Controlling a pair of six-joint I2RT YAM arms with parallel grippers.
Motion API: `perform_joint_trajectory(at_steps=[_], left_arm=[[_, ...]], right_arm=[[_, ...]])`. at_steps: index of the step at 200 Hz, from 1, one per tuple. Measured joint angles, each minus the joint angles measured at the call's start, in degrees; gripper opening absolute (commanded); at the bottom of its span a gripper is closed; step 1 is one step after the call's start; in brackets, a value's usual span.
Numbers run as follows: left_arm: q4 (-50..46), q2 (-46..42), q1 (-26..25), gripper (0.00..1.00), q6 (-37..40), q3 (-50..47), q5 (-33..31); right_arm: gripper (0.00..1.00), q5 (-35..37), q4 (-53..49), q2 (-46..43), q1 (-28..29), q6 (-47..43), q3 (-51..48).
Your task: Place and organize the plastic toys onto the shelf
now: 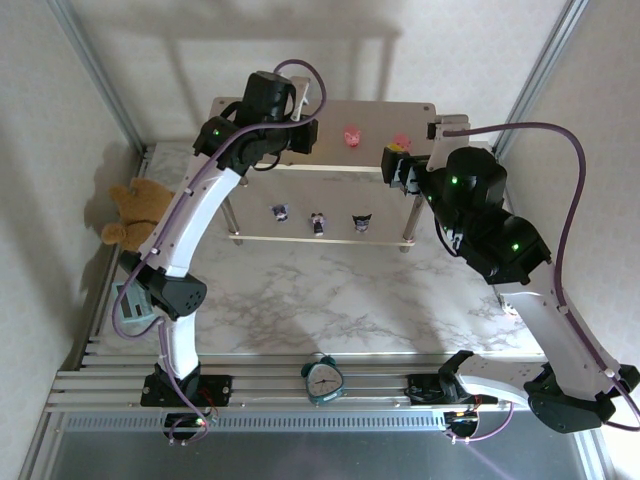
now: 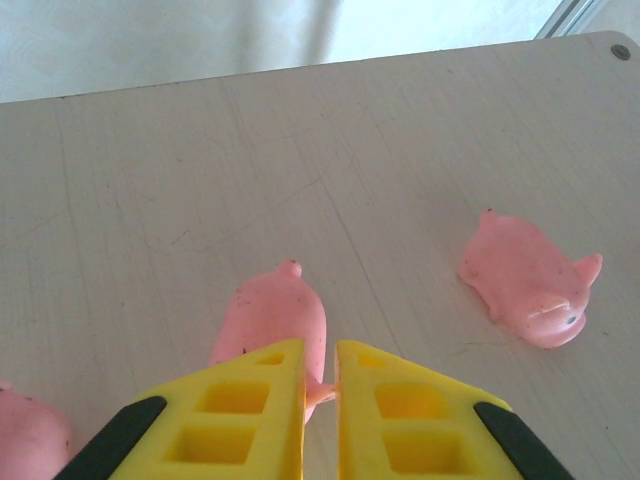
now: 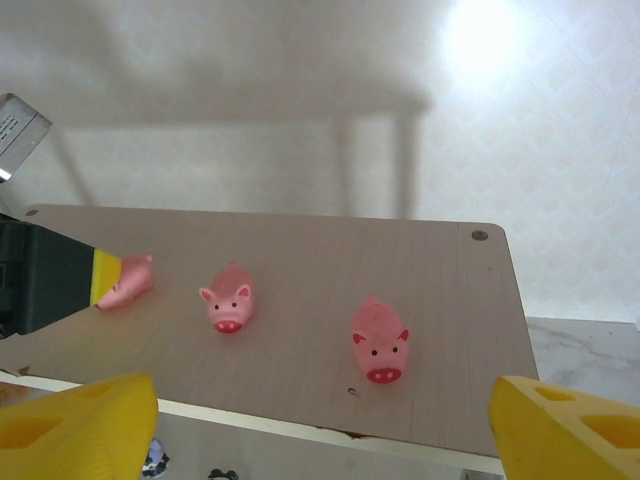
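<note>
- Pink pig [image 2: 275,320]: on the top board of the shelf [image 2: 180,170], one ear pinched in the clenched left gripper [image 2: 320,395]
- Right gripper [image 3: 325,425]: released, empty, facing the top board
- Step in hand: set-down; next, release the pig, then lift straight off

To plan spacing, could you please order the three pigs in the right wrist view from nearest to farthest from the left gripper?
1. The leftmost pig, at the left gripper's fingertips.
2. The middle pig, mid-board.
3. The rightmost pig, toward the shelf's right edge.
</note>
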Motion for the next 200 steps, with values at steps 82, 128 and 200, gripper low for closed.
perform_joint_trajectory(at_steps=[82,128,200], left_arm=[[0.44,0.00,-0.39,0.18,-0.66,0.09,0.44],[0.83,0.00,-0.37,0.19,-0.83,0.09,0.39],[1.84,-0.13,-0.42,0.24,-0.85,0.09,0.13]], right_arm=[[0.86,0.00,0.00,-0.04,0.00,0.00,-0.07],[0.86,-0.02,0.00,-0.07,0.00,0.00,-0.07],[0.87,-0.02,0.00,-0.98,0.00,0.15,-0.07]])
